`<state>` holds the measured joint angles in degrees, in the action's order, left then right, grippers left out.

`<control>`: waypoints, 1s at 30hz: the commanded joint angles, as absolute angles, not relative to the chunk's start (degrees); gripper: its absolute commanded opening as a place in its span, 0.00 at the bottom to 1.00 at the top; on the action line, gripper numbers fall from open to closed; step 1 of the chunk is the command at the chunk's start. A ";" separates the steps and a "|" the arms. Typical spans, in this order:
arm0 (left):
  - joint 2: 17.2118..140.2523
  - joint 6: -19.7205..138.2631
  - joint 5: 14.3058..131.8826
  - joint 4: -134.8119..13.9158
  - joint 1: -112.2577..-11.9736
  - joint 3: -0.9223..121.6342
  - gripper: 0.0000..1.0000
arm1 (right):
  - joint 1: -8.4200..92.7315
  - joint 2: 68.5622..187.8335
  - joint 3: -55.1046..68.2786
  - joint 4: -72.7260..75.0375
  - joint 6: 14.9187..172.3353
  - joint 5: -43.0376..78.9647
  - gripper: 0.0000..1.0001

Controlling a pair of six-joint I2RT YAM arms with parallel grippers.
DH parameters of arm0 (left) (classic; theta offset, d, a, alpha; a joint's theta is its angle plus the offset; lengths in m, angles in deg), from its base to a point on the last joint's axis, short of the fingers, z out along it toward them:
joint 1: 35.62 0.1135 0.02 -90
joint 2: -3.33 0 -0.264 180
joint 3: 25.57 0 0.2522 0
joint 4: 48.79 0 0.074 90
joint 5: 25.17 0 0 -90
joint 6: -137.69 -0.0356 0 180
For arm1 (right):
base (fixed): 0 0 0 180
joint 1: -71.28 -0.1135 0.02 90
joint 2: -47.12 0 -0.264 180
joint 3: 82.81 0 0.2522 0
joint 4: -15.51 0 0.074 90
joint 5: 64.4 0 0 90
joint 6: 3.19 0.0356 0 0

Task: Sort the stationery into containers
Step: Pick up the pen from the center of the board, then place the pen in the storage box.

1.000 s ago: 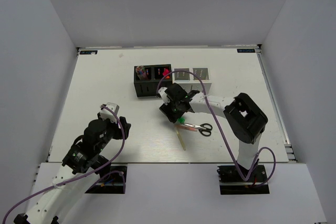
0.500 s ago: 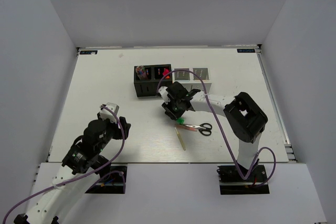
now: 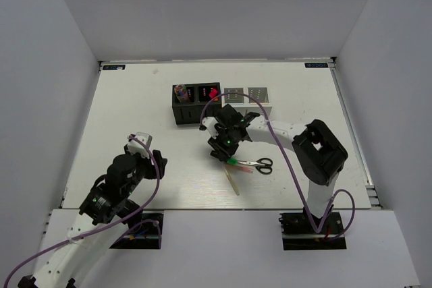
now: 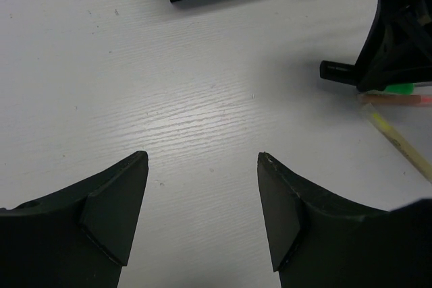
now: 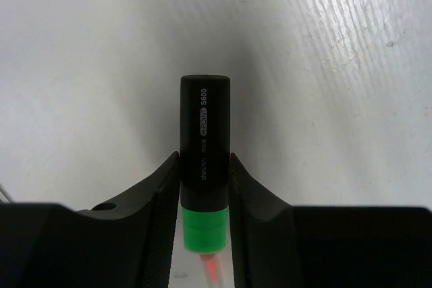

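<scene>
Pinched between right gripper (image 5: 204, 161) fingers: green-capped highlighter (image 5: 204, 109), lengthwise along near edge, cap toward right edge; left gripper (image 4: 202, 161) gaping.

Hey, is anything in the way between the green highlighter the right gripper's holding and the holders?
Nothing visible. The right gripper is shut on the green-capped highlighter, close in front of the holders. The scissors and wooden stick lie nearer the arm bases, off that path.
</scene>
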<state>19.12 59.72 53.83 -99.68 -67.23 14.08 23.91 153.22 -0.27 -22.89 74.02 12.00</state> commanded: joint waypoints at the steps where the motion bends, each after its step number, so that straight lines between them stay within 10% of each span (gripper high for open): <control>1: 18.62 59.29 52.97 -100.08 -66.99 13.85 0.76 | 23.91 147.32 5.56 -26.10 69.77 6.01 0.00; 30: 18.71 59.20 51.91 -99.90 -66.99 13.68 0.76 | 23.73 156.36 38.16 -29.89 13.96 44.41 0.00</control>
<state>18.77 59.64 52.34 -99.87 -67.23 14.03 23.69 154.58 33.49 -31.31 24.31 39.87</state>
